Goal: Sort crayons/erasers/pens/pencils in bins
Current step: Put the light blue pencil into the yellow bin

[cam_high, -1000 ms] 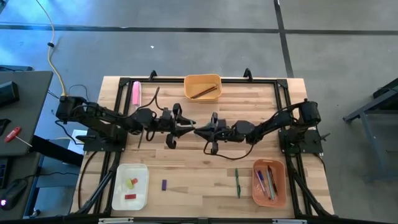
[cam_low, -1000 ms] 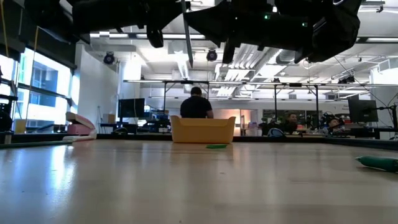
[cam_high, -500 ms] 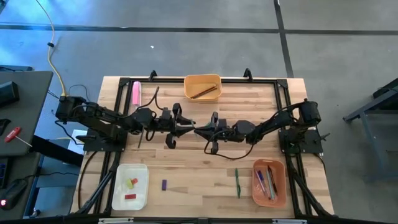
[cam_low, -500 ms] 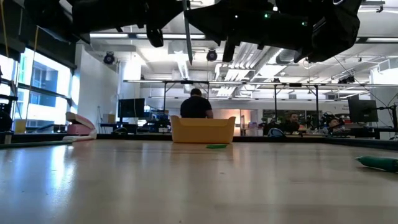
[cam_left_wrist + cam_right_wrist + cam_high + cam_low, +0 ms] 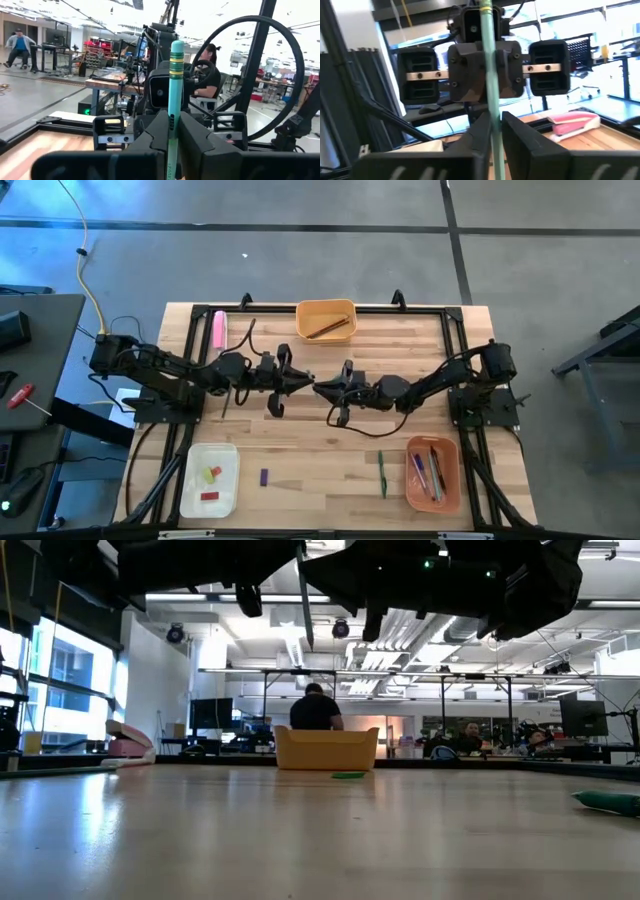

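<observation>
Left fingers (image 5: 150, 137) are clamped on the teal pencil (image 5: 176, 75), pinching it high on the barrel, so most of it hangs down below the left gripper (image 5: 172, 122) with the banded eraser end on top. Looks like a solid, centred pinch.

The right gripper (image 5: 494, 127) is nose to nose with it and has the same pencil running between its jaws. Whether it's actually squeezing or just sitting loose around it, I can't tell from the right wrist view.

So the pencil is up in the air, nowhere near the wood, over the middle of the table (image 5: 320, 450), right where the two grippers meet in the high view. It reads like a handover.

Handling-wise, my guess: light, stiff, skinny and smooth. It won't bend or break, but a round slick barrel can pivot or slide in a two-finger pinch, especially when held near one end. I'd grab it closer to the middle, flat across the pads, and not let one side go until the other has it properly.

The salmon bin (image 5: 409, 470) at the near right already has bright sticks in it. The yellow bin (image 5: 326, 303) at the far edge has a brown pencil, so I'd bet this one belongs there.
</observation>
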### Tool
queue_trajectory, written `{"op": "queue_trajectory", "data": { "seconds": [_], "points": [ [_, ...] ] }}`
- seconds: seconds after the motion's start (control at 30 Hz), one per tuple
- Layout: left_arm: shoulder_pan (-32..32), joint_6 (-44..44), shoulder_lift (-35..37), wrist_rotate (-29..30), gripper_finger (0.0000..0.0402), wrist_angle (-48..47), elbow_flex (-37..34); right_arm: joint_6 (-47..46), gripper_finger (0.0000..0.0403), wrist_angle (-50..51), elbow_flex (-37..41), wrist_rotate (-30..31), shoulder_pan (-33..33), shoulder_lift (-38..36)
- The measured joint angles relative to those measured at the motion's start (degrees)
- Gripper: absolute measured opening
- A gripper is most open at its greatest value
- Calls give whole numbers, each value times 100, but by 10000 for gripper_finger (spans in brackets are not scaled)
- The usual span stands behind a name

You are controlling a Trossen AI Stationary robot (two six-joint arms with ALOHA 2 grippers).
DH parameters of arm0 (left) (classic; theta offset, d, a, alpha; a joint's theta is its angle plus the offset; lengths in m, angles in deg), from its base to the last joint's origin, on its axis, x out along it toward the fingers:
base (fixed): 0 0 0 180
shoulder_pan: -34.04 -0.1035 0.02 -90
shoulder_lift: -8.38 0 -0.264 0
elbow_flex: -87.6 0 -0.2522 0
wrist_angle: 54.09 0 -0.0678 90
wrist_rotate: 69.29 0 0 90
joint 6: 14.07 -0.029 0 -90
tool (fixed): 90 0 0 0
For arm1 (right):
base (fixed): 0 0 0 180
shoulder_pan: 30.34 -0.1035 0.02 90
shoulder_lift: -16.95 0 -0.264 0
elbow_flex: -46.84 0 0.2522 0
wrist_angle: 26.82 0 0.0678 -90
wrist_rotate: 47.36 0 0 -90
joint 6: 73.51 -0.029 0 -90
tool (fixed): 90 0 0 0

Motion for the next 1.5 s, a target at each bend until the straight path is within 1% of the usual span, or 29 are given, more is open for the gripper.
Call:
{"op": "queue_trajectory", "data": {
  "seconds": [0.27,0.37,0.47,0.57,0.7,0.83,0.9,1.0,1.13,1.27,1.33,1.5],
  "points": [
    [-253,109,222,-86,7,-306,-4,2,134,348,-2,549,-18,-2],
    [-427,159,389,-162,7,-420,1,170,167,552,4,595,-20,4],
    [-597,160,566,-291,7,-590,1,253,186,680,4,674,-20,2],
    [-813,206,795,-406,7,-956,0,387,191,907,4,796,-22,2],
    [-1028,223,1014,-485,7,-1354,1,492,179,1322,6,803,-22,2],
    [-1182,223,1157,-533,7,-1481,3,516,147,1778,6,840,-22,2],
    [-1259,221,1172,-601,7,-1720,71,543,128,2015,9,881,-22,2],
    [-1323,143,1182,-703,7,-2280,390,554,98,2428,9,886,-22,2],
    [-1348,-228,1125,-680,7,-3326,966,542,56,2824,9,888,-63,2],
    [-1446,-588,1095,-549,7,-4313,1567,647,11,2910,9,886,-160,2],
    [-1509,-724,1065,-482,7,-4668,1796,685,4,2907,9,886,-193,2],
    [-1748,-852,888,-473,7,-5192,2239,631,5,3004,9,892,-280,2]
  ]
}}
